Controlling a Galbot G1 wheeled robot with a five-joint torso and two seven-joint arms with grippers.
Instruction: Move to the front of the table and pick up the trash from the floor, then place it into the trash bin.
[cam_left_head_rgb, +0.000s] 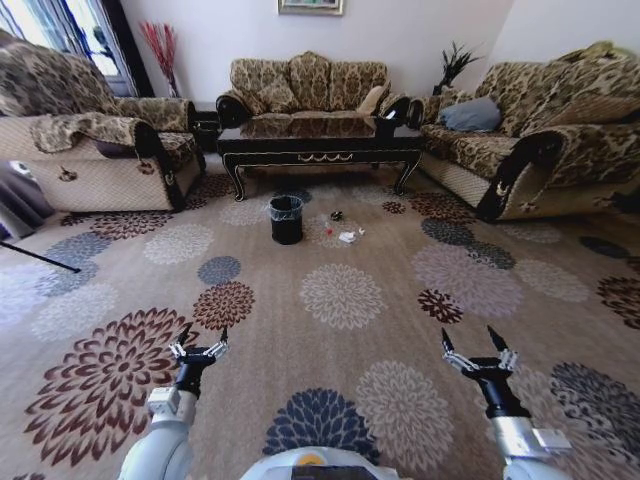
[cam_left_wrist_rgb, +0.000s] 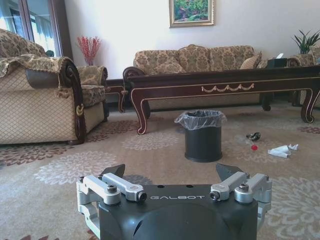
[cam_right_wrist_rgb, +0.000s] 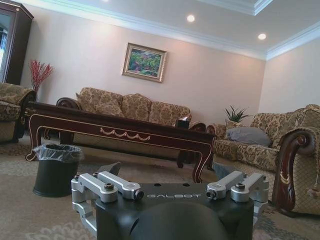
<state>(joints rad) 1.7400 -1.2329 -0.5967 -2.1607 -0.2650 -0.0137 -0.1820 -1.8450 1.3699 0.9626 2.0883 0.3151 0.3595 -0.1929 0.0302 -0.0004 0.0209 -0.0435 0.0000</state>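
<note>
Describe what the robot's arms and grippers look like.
Both arms have silver-grey round casings ending in black wrists. The left gripper and right gripper each have silver metal linkages with bolts, pointed black fingertips, and a black housing lettered GALBOT in white.

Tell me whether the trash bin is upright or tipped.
Upright: the trash bin stands on the floor, rim up, liner folded over it.
</note>
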